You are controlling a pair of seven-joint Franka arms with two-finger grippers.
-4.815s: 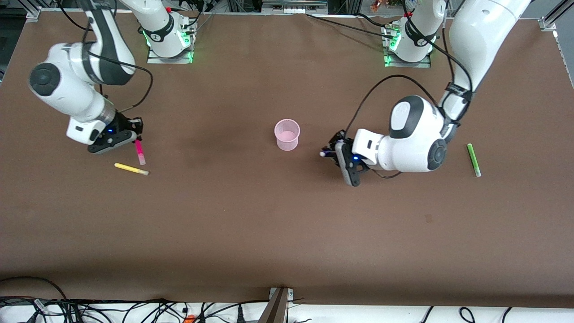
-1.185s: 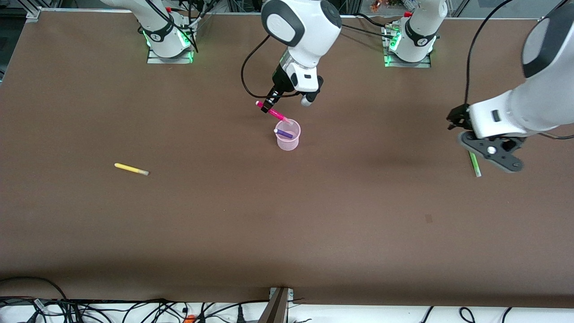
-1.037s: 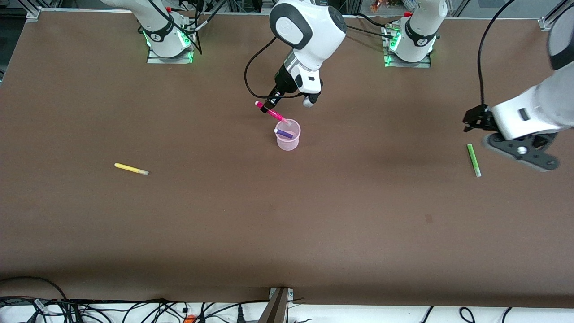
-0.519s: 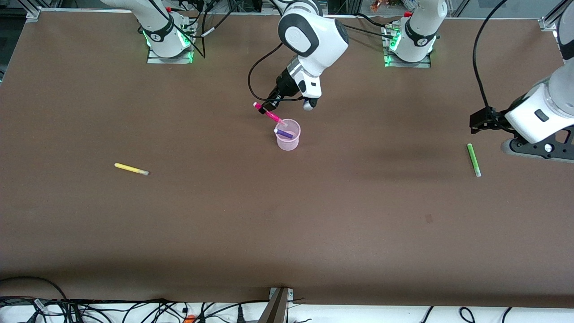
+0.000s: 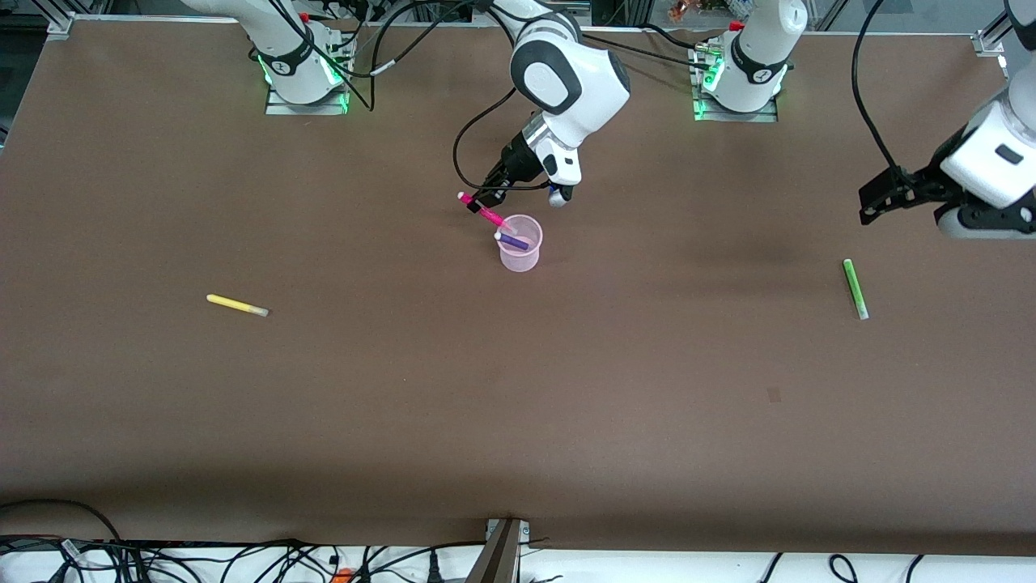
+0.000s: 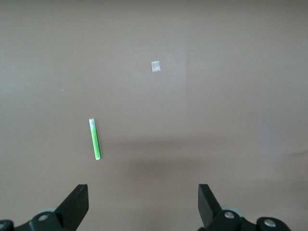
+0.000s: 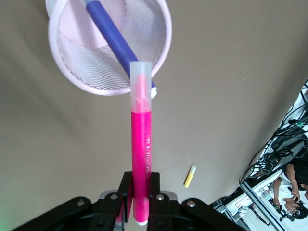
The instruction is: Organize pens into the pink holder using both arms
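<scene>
Right wrist view: purple pen [image 7: 113, 38] inside pink holder [image 7: 159, 48].

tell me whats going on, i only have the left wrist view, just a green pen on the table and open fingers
Observer: The right gripper is shut on the pink pen, tilted over the cup.
Operator: anything in the cup yet
Observer: Yes, the purple pen leans inside it.
Operator: any other pens out
Observer: A yellow pen lies toward the right arm's end of the table.
Operator: where am i vs the green one
Observer: The left gripper hangs above the table, open, off to one side of the green pen, not over it.
</scene>
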